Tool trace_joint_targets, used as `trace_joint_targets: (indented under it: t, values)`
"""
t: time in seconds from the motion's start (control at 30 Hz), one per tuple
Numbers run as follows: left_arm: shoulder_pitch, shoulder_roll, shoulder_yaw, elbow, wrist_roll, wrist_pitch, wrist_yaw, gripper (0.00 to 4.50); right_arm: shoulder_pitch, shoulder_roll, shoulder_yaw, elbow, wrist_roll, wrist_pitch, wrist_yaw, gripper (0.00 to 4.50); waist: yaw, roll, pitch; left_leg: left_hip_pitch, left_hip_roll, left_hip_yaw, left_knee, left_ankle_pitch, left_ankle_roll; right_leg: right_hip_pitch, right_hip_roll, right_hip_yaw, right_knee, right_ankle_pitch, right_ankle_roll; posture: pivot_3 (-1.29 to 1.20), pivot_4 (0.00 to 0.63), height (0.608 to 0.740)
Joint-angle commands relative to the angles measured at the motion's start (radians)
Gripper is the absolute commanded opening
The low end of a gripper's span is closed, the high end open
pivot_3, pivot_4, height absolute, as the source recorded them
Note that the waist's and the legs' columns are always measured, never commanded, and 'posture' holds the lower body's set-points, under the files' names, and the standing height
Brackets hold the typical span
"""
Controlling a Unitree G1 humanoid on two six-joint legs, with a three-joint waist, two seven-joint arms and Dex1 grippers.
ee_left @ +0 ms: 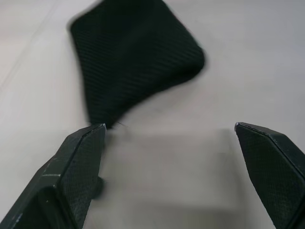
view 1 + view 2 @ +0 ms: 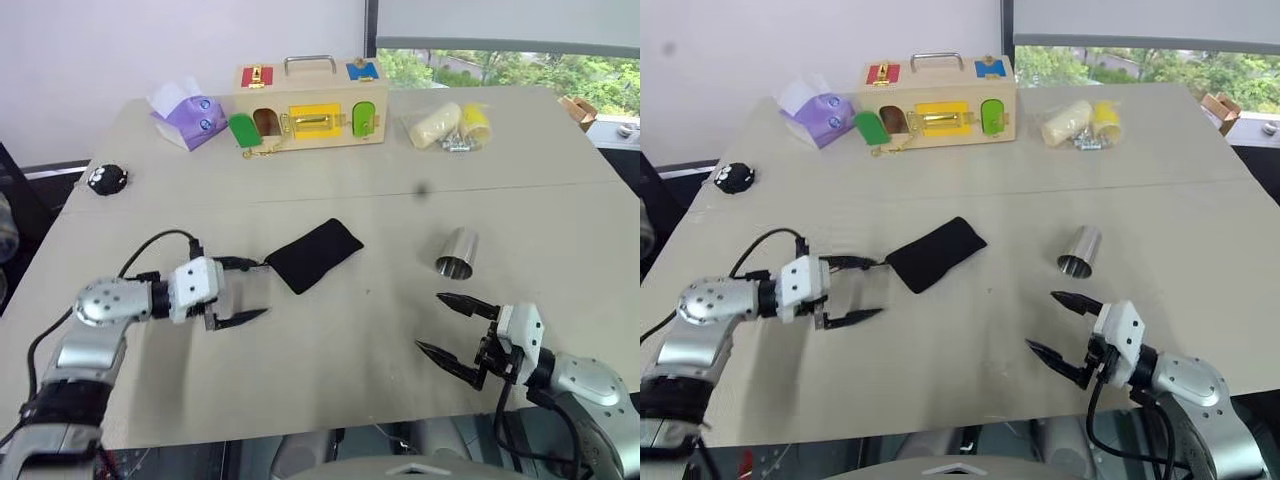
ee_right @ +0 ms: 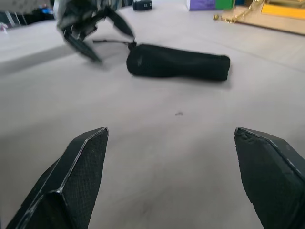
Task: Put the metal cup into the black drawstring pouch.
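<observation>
- Both eye views look forward and down from the head over the desk [image 2: 560, 215], sharing nearly the whole scene.
- Each wrist view looks low and close along its end effector; both share the black drawstring pouch [image 1: 136, 57].

One metal cup [image 2: 456, 253], one black drawstring pouch [image 2: 313, 254], one wooden lock box [image 2: 310, 103], one tissue pack [image 2: 186, 115], two claws.

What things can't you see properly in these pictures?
- Black drawstring pouch: both eye views are too small to show whether its mouth is open; the left wrist view is blurred.
- Metal cup: it lies on its side, so its far end is hidden.
- Wooden lock box: the pieces on its front are too small to read.
- Left hand: blurred in the right wrist view.
- Right hand: both fingers show apart, nothing between.
</observation>
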Motion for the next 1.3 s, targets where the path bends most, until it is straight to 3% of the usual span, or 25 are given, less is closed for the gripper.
trace_joint_targets:
  t: [0.03, 0.3, 0.57, 0.67, 0.93, 1.13, 1.3]
  values:
    - [-0.094, -0.004, -0.029, 0.098, 0.001, -0.071, -0.071, 4.49, 0.017, 0.015, 0.008, -0.026, -0.012, -0.028, -0.023, 4.28, -0.001, 0.000, 0.000, 0.000, 0.000, 0.000, 0.000, 0.000, 0.000, 0.000, 0.000, 0.000, 0.000, 0.000, 0.000, 0.00, 0.150, 0.740]
    - [-0.287, -0.045, -0.106, 0.335, 0.062, -0.201, -0.160, 4.49, 0.017, 0.033, 0.024, -0.012, -0.035, -0.044, -0.043, 4.28, -0.001, -0.001, 0.000, 0.000, 0.000, 0.001, 0.000, 0.000, 0.000, 0.000, 0.002, 0.001, 0.001, 0.000, 0.000, 0.00, 0.150, 0.740]
    - [-0.455, -0.113, -0.149, 0.539, 0.137, -0.300, -0.141, 4.49, 0.023, 0.036, 0.020, 0.000, -0.052, -0.060, -0.051, 4.28, -0.003, -0.002, 0.000, 0.000, -0.001, 0.001, 0.005, 0.000, 0.000, 0.001, 0.005, 0.001, 0.003, 0.001, 0.001, 0.00, 0.150, 0.740]
    - [-0.491, -0.135, -0.142, 0.589, 0.127, -0.304, -0.155, 3.66, 0.020, 0.035, 0.015, 0.004, -0.052, -0.062, -0.053, 4.50, -0.004, -0.002, 0.000, 0.000, -0.001, 0.001, 0.006, 0.000, 0.000, 0.001, 0.005, 0.001, 0.005, 0.001, 0.001, 0.00, 0.150, 0.740]
    - [-0.506, -0.165, -0.107, 0.567, 0.056, -0.218, -0.200, 0.02, 0.027, 0.055, -0.021, 0.010, -0.031, -0.041, -0.102, 4.50, -0.004, -0.003, 0.001, 0.000, -0.001, 0.001, 0.008, 0.000, 0.000, 0.001, 0.005, 0.001, 0.009, 0.001, 0.001, 0.00, 0.150, 0.740]
    - [-0.478, -0.181, -0.088, 0.465, 0.020, -0.097, -0.164, 0.02, 0.061, 0.081, -0.082, 0.015, -0.057, 0.011, -0.212, 4.50, -0.002, -0.003, 0.001, 0.000, -0.001, 0.001, 0.009, 0.000, 0.000, 0.001, 0.005, 0.001, 0.009, 0.001, 0.001, 0.00, 0.150, 0.740]
    - [-0.462, -0.202, -0.095, 0.247, 0.015, 0.240, -0.025, 0.02, 0.044, 0.113, -0.084, 0.011, -0.106, 0.090, -0.330, 4.50, -0.003, -0.004, 0.001, 0.001, -0.001, 0.001, 0.009, 0.000, 0.000, 0.001, 0.005, 0.001, 0.010, 0.001, 0.001, 0.00, 0.150, 0.740]
